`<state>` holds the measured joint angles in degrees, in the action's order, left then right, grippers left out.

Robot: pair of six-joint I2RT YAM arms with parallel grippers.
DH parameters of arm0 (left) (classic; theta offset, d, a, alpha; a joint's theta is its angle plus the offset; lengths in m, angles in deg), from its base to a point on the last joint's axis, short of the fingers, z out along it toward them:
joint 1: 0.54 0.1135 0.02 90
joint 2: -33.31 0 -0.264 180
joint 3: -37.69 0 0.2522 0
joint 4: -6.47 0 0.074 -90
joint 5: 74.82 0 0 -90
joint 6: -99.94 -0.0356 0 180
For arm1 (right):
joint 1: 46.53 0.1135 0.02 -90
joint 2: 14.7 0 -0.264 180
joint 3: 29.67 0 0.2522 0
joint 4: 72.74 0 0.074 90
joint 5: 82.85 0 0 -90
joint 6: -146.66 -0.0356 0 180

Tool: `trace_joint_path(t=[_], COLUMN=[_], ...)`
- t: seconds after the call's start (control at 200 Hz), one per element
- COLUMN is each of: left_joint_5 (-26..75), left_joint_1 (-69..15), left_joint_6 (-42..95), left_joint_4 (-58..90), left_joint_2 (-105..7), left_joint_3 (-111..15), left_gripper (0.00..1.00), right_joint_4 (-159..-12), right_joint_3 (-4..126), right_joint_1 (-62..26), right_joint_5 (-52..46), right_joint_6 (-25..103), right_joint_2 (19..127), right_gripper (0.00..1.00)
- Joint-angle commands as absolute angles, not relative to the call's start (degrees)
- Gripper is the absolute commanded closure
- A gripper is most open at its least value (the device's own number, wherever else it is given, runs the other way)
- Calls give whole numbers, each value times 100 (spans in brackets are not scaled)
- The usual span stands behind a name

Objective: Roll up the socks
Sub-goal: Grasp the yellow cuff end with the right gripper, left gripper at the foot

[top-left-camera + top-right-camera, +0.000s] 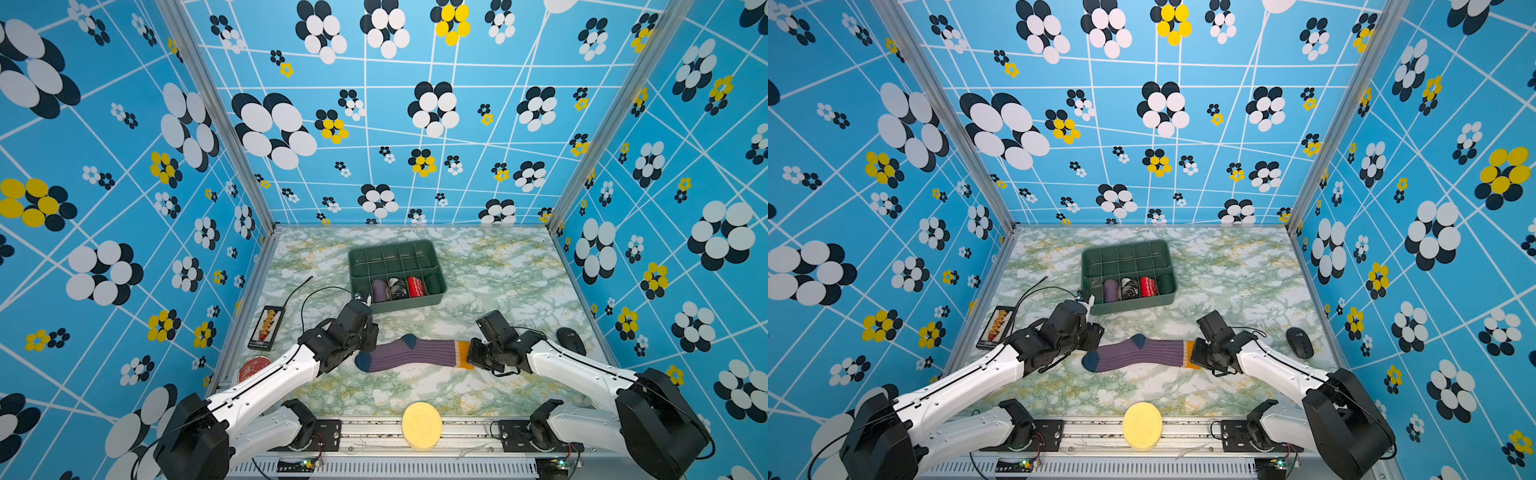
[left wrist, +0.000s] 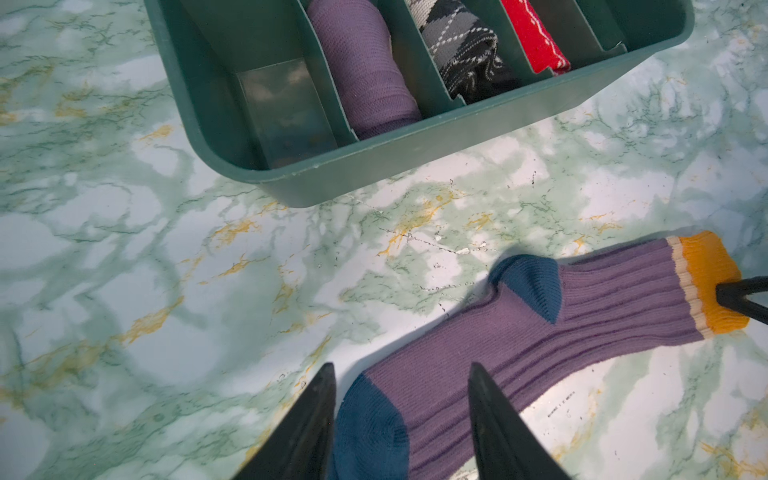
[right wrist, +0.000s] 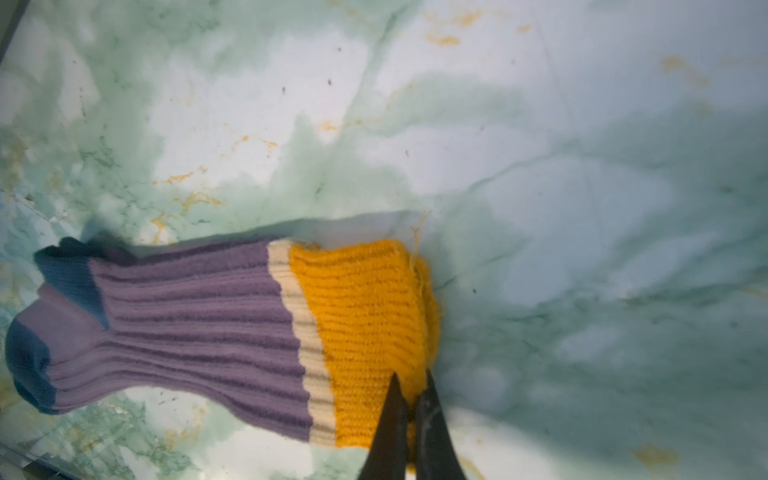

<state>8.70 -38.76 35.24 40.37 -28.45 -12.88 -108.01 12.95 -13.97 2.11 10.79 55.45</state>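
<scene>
Currently, at left, the left gripper point(image 2: 402, 368) is standing open, its jaws raised clear of the dark blue toe. The socks point(image 1: 415, 353) are lying on the marbled table point(image 1: 478, 395) at lower centre of both top views, long axis running left to right, toe pointing left, orange cuff right. The right gripper point(image 3: 411, 376) is clamping that cuff's edge.

Parted left gripper point(image 2: 401, 369), clear of socks point(image 2: 540, 332)
</scene>
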Motion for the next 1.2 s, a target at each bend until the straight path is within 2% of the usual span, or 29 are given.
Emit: trace_joint_path(t=[0.0,0.435,1.199], left_joint_5=[849,868,903], left_joint_1=[-3837,-3824,-3783], left_joint_6=[3431,3447,3455], left_joint_4=[4006,4016,3997], left_joint_2=[-2915,-2844,-2607], left_joint_3=[-1409,-1401,-1226], left_gripper=[47,48,47], right_joint_4=[-11399,-12053,-12000], right_joint_3=[1311,2265,3782], right_joint_1=[-1237,-335,752], right_joint_5=[589,1529,1695], right_joint_6=[1191,1299,1471], right_joint_2=[5571,5663,7105], right_gripper=[100,100,100])
